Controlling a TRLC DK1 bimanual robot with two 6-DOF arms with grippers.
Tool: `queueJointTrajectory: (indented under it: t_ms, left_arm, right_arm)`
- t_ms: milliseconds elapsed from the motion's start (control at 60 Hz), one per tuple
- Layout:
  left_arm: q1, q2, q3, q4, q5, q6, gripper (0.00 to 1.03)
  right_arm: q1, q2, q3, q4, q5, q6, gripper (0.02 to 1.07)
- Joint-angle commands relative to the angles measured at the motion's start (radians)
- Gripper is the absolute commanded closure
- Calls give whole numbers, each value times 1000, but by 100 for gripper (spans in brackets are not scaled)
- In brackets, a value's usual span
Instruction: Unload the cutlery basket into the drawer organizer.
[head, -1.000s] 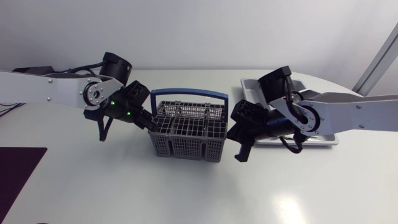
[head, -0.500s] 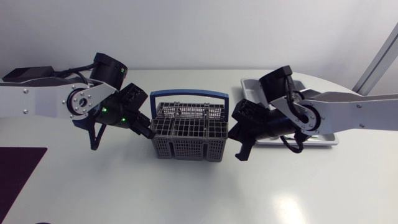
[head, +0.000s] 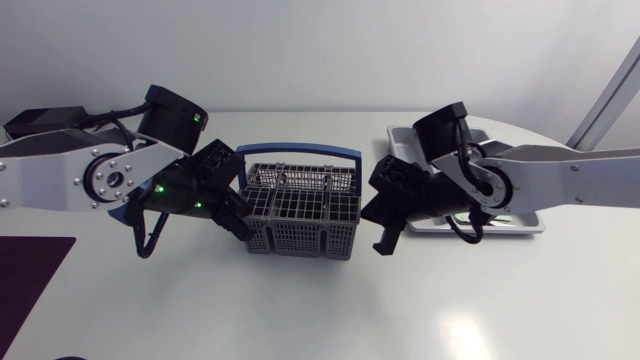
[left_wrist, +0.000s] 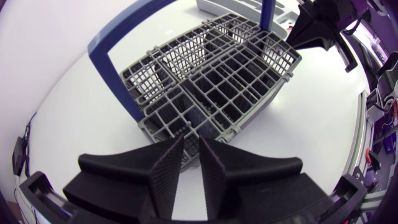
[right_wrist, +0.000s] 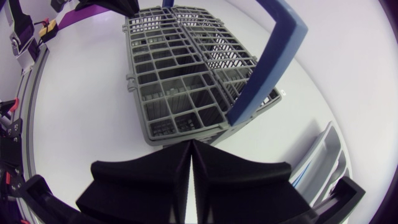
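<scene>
The basket (head: 300, 210) stands about mid table (head: 320, 320), somewhat nearer the back edge, with its blue handle (head: 300, 152) upright over the back side. The organizer (head: 520, 226) lies by the right back edge, partly under the right arm.

The left gripper (head: 240, 222) is at the basket's front left corner. In its wrist view its jaws (left_wrist: 191, 147) stand a narrow slit apart just before the rim and seem to pinch nothing. The right gripper (head: 370, 210) is just off the basket's right end, its jaws pressed together and empty (right_wrist: 189, 147).

The basket looks like thin moulded plastic lattice: probably light, stiff enough to hold its shape, and apt to slide on the smooth table if nudged from one side. The handle is likely the soundest hold for lifting, being a broad flat bar that wedge fingers can clamp across. The rim at an end wall would serve for steadying. The grid on top has small cells, probably too tight for these broad fingers to enter.

Through the grid I cannot make out any cutlery. If there is any, it would be hard, smooth and slippery, best pinched across a handle's flat sides while the other gripper braces the basket.
</scene>
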Motion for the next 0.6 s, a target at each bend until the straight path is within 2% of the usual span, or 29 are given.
queueJointTrajectory:
  t_ms: [0,417,583]
  left_arm:
    - [-7,-11,-26,-12,8,-11,79]
    - [-72,1,-51,-20,8,-14,79]
    - [-73,-5,-49,-27,6,-16,79]
  right_arm:
    - [2,7,26,18,-6,20,99]
    - [-46,-45,26,20,-9,17,99]
    - [-46,-79,11,13,-9,19,99]
